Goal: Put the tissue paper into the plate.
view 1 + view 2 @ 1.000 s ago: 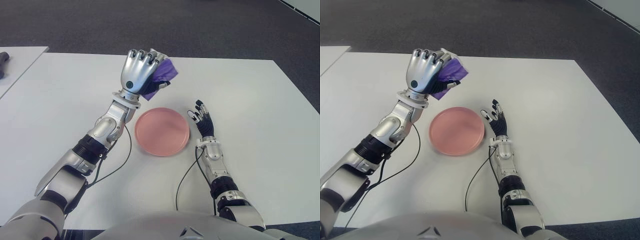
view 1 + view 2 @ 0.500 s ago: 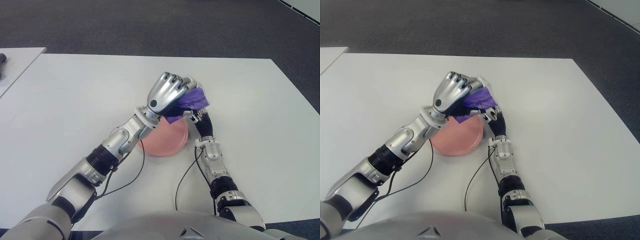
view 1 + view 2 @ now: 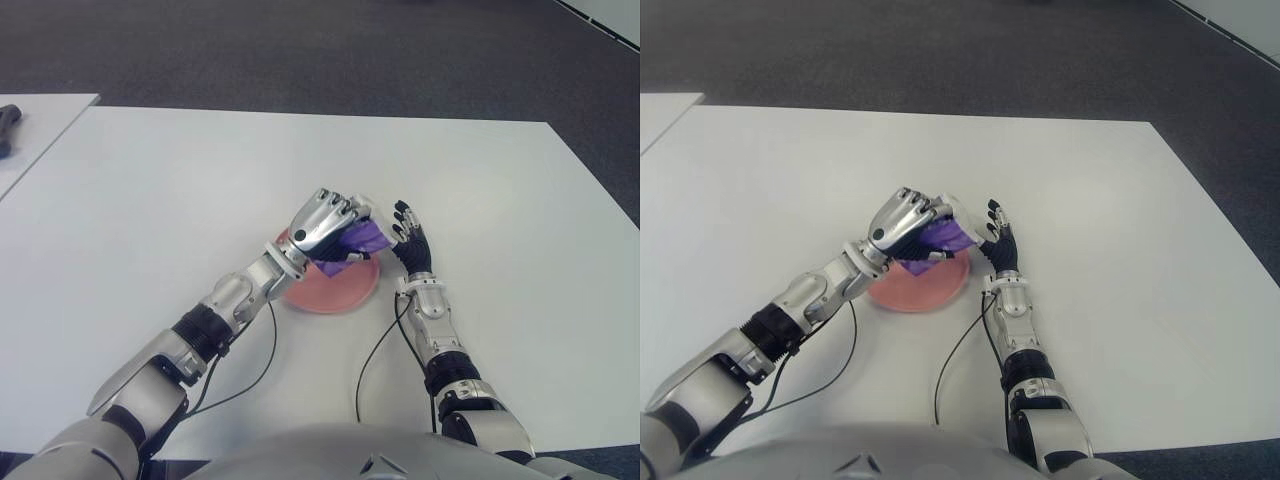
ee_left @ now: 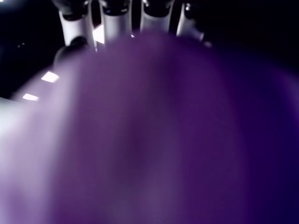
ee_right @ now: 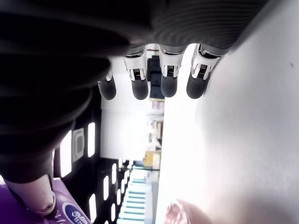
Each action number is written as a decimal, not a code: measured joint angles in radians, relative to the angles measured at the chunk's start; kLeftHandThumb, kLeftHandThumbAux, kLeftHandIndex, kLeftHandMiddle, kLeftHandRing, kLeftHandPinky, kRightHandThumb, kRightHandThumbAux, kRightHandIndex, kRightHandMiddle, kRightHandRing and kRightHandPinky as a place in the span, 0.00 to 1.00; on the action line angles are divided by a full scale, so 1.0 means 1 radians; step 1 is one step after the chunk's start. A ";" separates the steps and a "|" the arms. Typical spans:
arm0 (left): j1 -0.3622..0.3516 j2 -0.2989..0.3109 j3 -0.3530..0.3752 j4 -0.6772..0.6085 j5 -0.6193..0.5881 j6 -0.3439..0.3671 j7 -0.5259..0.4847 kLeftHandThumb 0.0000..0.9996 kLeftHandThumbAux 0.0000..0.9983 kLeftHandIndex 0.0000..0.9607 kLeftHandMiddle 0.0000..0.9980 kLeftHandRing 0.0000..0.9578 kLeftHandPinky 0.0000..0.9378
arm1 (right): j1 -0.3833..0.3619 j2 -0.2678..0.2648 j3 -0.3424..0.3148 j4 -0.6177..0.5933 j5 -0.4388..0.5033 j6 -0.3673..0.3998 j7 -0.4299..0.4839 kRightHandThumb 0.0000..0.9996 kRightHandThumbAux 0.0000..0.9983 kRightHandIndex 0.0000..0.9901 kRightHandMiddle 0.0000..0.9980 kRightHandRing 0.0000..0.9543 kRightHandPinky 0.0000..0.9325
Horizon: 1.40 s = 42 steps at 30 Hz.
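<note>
Two robot hands at the pink plate, purple tissue pack held above it

Two robot hands show at the middle of the white counter [image 3: 150,190]. The left robot hand [image 3: 325,222] reaches in over the pink plate [image 3: 330,290], its fingers curled around the purple tissue paper pack [image 3: 358,240]. The pack sticks out from under the knuckles on the side toward the right robot hand and sits over the far part of the plate. Whether the pack already touches the plate or is just above it cannot be told from the eye views, since the hand covers that spot.

In the left wrist view the purple pack [image 4: 154,140] fills nearly the whole picture, blurred and very close, with the fingers [image 4: 112,18] visible along one edge beyond it, which fits a closed grasp on it.

The right robot hand [image 3: 412,240] shows just beside the plate on its right side, palm facing sideways, fingers stretched out and slightly spread, holding nothing. Its fingertips come close to the purple pack. The right wrist view shows its four fingers [image 5: 140,86] extended side by side, with a corner of the purple pack [image 5: 70,212] nearby.

A black cable [image 3: 255,365] trails along each forearm over the counter.
</note>
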 measured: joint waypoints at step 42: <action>0.001 0.054 -0.042 0.092 0.082 0.027 0.008 0.75 0.69 0.46 0.82 0.87 0.90 | -0.051 -0.002 -0.018 0.086 0.020 -0.039 0.004 0.07 0.60 0.00 0.00 0.00 0.00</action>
